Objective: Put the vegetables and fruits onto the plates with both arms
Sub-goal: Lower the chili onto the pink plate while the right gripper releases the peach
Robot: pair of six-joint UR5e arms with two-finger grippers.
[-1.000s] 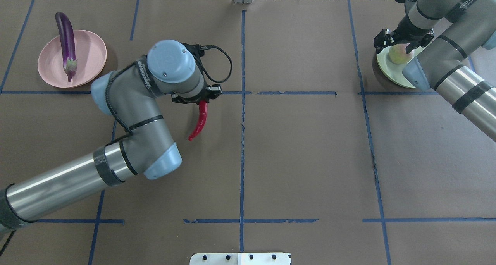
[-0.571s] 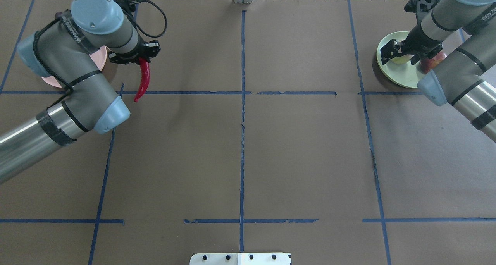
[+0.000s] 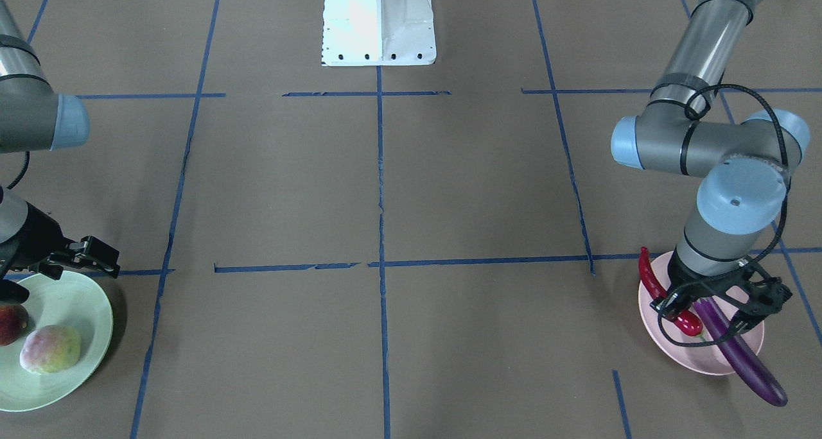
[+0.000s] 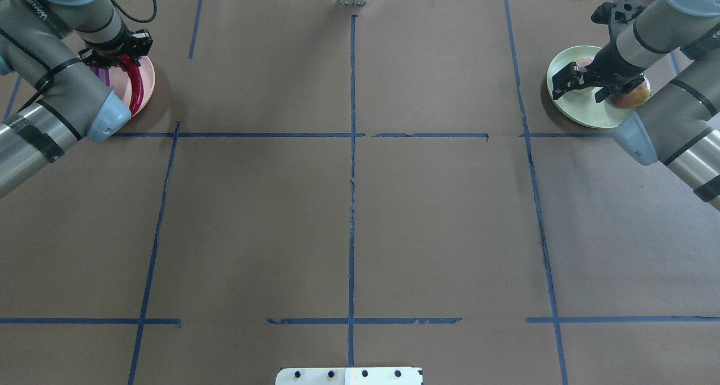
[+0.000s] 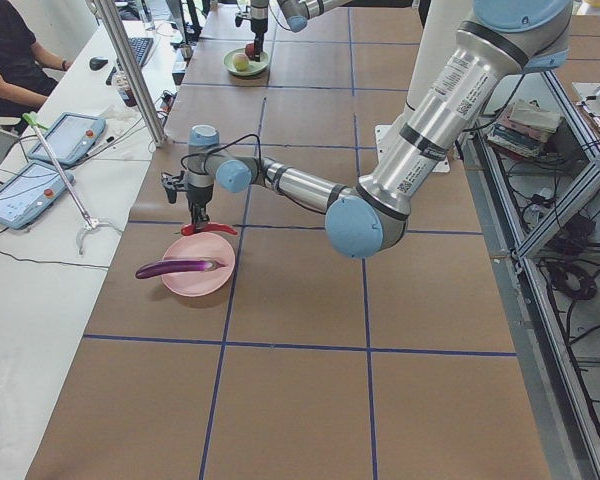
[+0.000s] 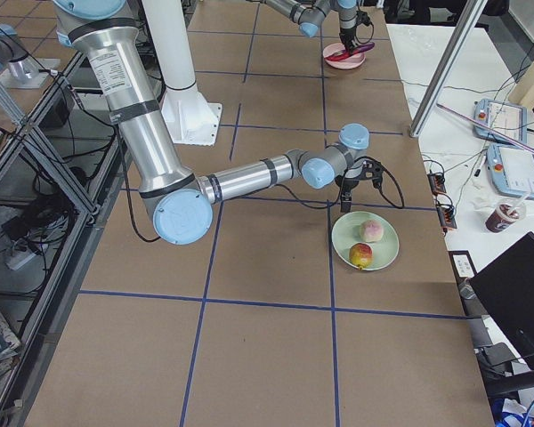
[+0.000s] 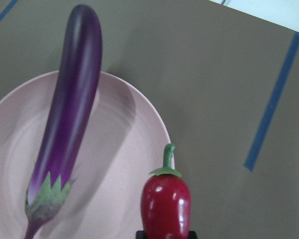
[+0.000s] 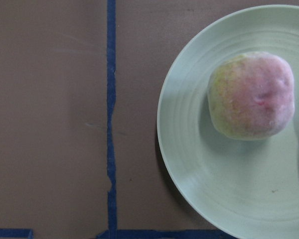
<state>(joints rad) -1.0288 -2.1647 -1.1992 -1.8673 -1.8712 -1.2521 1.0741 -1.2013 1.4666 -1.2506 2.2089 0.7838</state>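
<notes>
My left gripper [image 4: 117, 57] is shut on the red chili pepper [image 4: 134, 89] and holds it over the near rim of the pink plate [image 4: 147, 81]. In the left wrist view the chili [image 7: 165, 204] hangs beside the purple eggplant [image 7: 70, 119], which lies across the plate [image 7: 119, 169]. My right gripper [image 4: 585, 85] is open and empty just above the mint green plate [image 4: 585, 113]. The pale green-pink fruit [image 3: 50, 349] and the reddish pomegranate-like fruit [image 3: 9, 323] both lie on that plate [image 3: 77, 310].
The eggplant's tip [image 3: 767, 391] sticks out past the pink plate's rim. The white base block [image 3: 379, 22] stands at the robot's side of the table. Blue tape lines [image 4: 351, 148] divide the brown table cover.
My left arm has carried the chili from the table's middle left to over the pink plate. My right gripper has stayed open and moved a little.
</notes>
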